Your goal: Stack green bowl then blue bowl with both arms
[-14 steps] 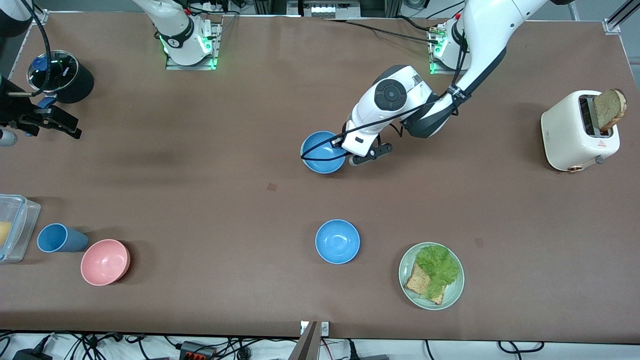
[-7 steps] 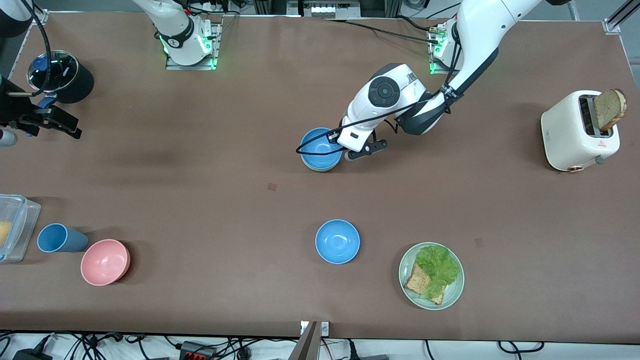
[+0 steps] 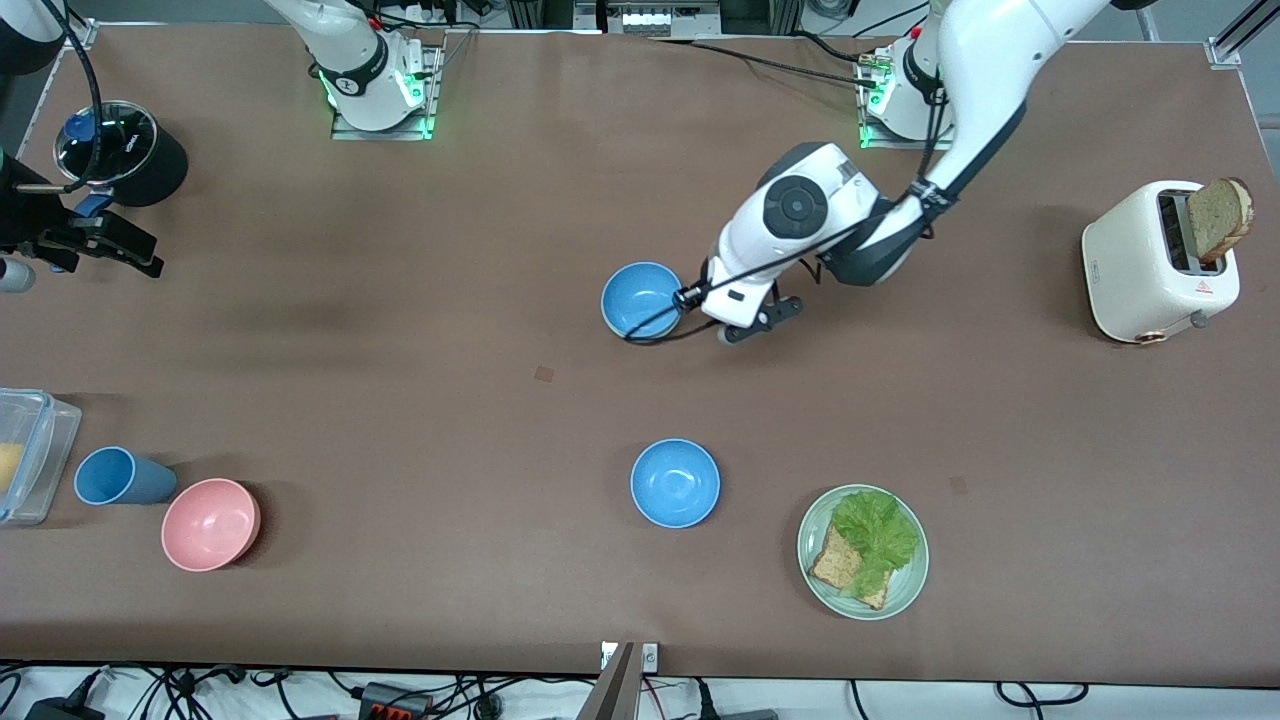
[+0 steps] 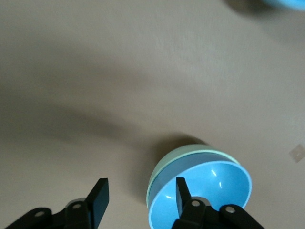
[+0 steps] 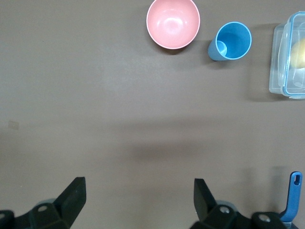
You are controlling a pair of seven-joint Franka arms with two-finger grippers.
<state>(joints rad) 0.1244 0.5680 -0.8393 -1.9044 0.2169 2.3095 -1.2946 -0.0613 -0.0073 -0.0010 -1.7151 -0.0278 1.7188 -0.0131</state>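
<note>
Nesting: blue bowl (image 4: 202, 193) now seated inside green bowl (image 4: 178, 160) at mid-desk (image 3: 400, 400). Left claw (image 4: 138, 198), fingers spread, has let go and drawn back beside the stack. Stack judged complete. Right claw (image 5: 138, 195) waits, spread, over the desk's right-arm end.

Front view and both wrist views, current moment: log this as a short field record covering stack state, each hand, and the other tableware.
stack: blue bowl nested in green bowl, mid-table
left hand: open, beside the stack, one finger at the blue bowl's rim, holding nothing
right hand: open, empty, waiting over bare table at the right arm's end
second blue bowl: alone, nearer the front camera than the stack
pink bowl: beside blue cup
green plate: holds lettuce and toast
</note>
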